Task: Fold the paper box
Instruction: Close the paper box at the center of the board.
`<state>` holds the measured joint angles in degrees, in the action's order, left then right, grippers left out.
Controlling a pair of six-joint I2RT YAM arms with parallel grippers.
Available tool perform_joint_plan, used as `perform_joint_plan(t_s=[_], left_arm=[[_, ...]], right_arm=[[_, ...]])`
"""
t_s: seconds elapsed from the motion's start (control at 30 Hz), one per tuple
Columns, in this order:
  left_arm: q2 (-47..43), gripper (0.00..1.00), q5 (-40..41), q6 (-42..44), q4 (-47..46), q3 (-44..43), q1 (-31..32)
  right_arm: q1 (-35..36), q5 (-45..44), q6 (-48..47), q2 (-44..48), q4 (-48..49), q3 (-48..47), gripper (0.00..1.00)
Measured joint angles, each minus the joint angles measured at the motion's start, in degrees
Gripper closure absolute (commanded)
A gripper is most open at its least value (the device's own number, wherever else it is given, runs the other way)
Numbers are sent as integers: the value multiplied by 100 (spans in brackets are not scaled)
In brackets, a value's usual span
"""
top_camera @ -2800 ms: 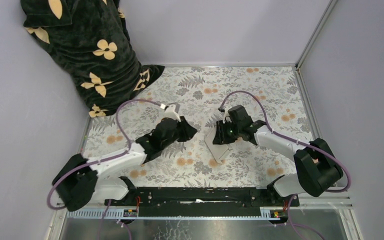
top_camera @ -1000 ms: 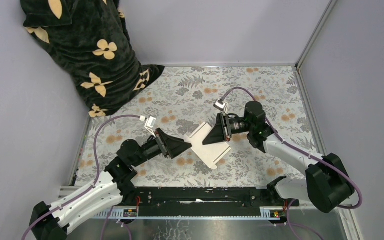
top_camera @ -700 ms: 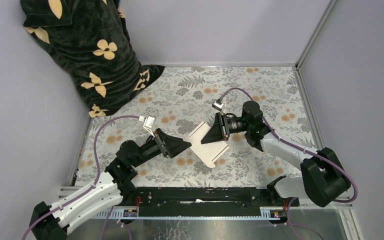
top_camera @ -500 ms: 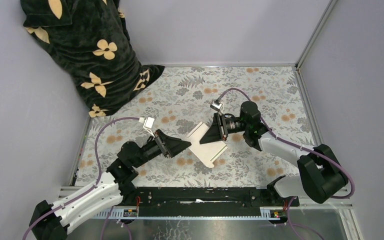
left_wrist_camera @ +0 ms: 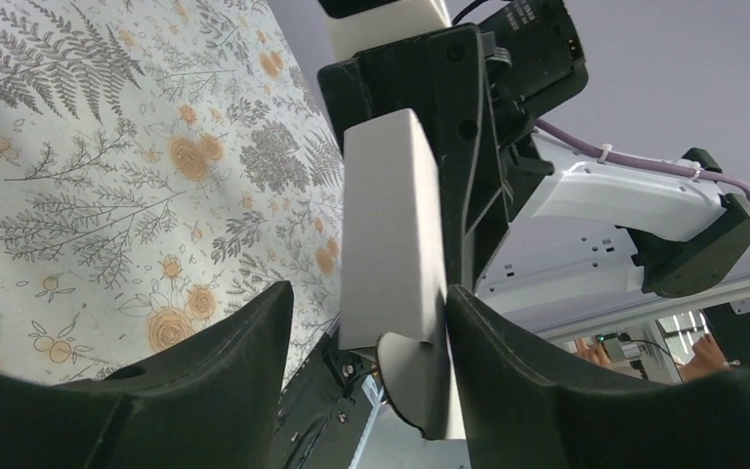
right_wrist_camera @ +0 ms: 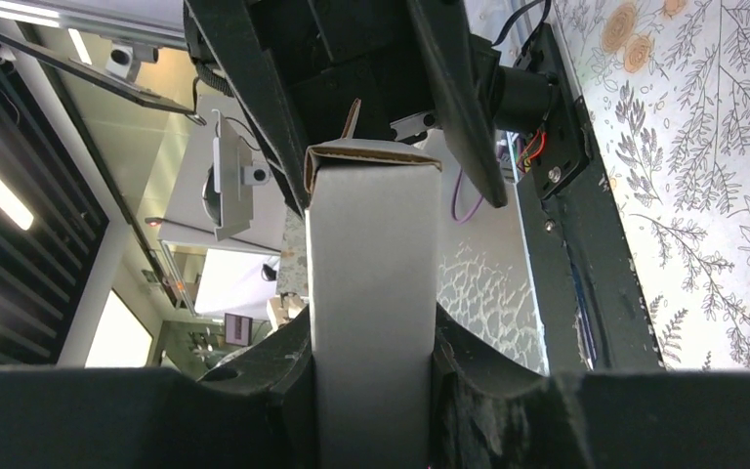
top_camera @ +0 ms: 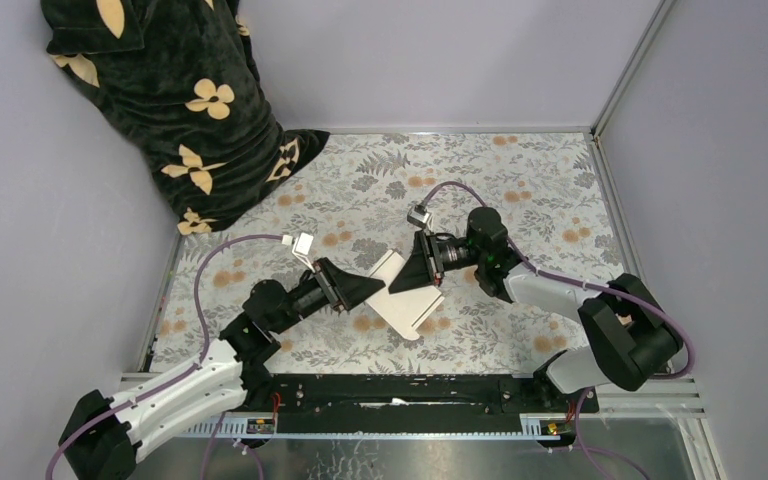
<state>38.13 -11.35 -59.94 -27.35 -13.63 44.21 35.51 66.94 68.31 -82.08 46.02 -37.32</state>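
Top view: right gripper [top_camera: 397, 284] clamps box [top_camera: 410, 312], presenting it to my left gripper [top_camera: 378, 288], whose jaws stand wide astride its free end, gripping nothing, presumably to take the box over.

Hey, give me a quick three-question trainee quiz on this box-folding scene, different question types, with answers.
1. True or false: the right gripper is clamped on the paper box.
2. What sits in the far left corner? A) black cloth with cream flowers B) red bowl C) bottle
3. Fill in: the left gripper's jaws stand ___ around the box.
Key: 1 true; 2 A; 3 open.
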Motion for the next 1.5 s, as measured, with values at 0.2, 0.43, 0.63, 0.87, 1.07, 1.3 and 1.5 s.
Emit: perform_joint_plan(t_s=[0.2,0.43,0.63,0.87,1.07,1.3,1.5], left_arm=[[-61,61,44,-81,-26,-50,0],[-59,64,149,-125,129,-192,-2],[-247,64,267,-59,1019,-660,2],[-640,63,739,168,2702,-1285,-2],[-142,62,1185,365,3777,-1932,-2],[1344,56,1486,487,4249,-2590,-2],[2339,56,1311,393,4236,-3200,-280]], right_arm=[[9,-57,219,-162,358,0,88],[7,-46,640,-382,1108,9,64],[-20,13,1078,-466,1580,11,40],[-621,92,420,-203,629,-59,36],[-787,-1770,-2938,660,-4019,-1644,36],[249,-5141,-4843,2514,-6194,-1561,36],[2514,-8225,-5569,2828,-6699,-1211,37]])
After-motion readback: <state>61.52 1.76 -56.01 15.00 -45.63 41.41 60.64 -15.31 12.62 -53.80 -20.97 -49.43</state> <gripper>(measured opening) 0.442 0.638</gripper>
